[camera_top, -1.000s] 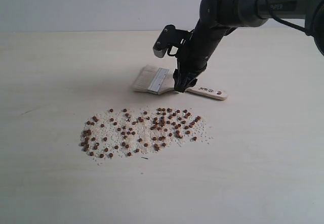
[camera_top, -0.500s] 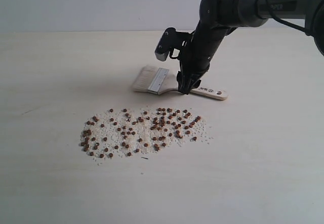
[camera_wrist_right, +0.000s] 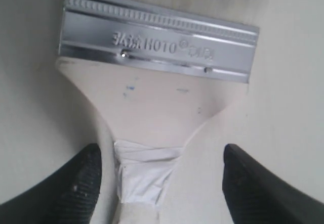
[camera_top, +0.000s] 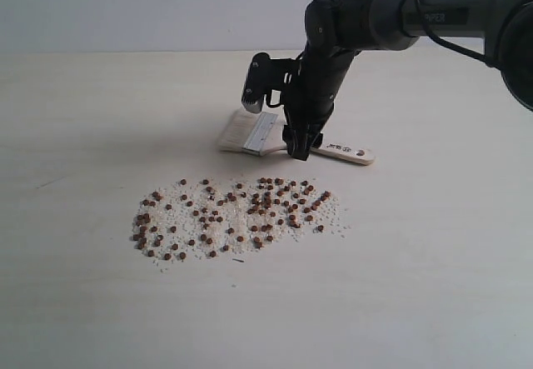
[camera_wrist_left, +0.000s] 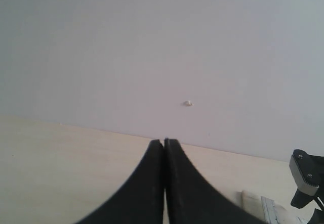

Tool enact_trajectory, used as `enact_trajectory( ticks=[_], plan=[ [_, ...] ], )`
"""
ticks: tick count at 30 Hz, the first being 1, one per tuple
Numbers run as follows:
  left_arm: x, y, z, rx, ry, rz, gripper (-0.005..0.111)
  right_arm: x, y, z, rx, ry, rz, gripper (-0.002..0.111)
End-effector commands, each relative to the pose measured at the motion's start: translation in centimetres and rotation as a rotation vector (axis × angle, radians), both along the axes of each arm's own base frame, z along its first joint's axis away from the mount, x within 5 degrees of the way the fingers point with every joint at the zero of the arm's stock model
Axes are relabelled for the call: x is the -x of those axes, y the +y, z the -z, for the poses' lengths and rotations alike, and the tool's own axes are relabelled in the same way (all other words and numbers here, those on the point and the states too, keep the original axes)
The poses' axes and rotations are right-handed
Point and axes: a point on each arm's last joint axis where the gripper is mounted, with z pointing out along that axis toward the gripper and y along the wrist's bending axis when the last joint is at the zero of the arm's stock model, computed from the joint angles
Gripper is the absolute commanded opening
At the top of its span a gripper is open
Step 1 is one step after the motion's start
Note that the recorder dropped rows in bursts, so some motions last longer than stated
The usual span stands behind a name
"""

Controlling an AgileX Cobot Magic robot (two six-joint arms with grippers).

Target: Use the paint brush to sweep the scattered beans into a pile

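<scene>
1. The brush (camera_top: 259, 132) lies flat on the counter (camera_top: 433, 269), just beyond the beans (camera_top: 237, 217), with its bristles toward the left of the exterior view.
2. The beans lie in a loose oval patch among whitish crumbs (camera_top: 190, 219), apart from the brush.
3. The right gripper (camera_top: 300, 142) stands over the handle (camera_top: 337, 150), its fingers (camera_wrist_right: 83, 183) spread to either side of it, not pinching.
4. The left gripper (camera_wrist_left: 164, 183) is pressed together on nothing, facing the wall (camera_wrist_left: 152, 42).
</scene>
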Motion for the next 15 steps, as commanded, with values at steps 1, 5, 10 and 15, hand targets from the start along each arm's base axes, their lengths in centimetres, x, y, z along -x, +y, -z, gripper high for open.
enact_trajectory(
  ticks=[1,5,10,15],
  plan=[
    [0.0,0.0,0.1,0.0,0.001,0.002,0.0,-0.3,0.0,-0.2,-0.006,-0.026,0.002,0.064],
    [0.0,0.0,0.1,0.0,0.001,0.002,0.0,-0.3,0.0,-0.1,-0.001,-0.035,-0.003,0.064],
    [0.0,0.0,0.1,0.0,0.001,0.002,0.0,-0.3,-0.1,0.8,0.021,-0.018,-0.006,0.064],
    [0.0,0.0,0.1,0.0,0.001,0.002,0.0,-0.3,-0.3,1.0,0.028,-0.006,0.016,0.064]
  ],
)
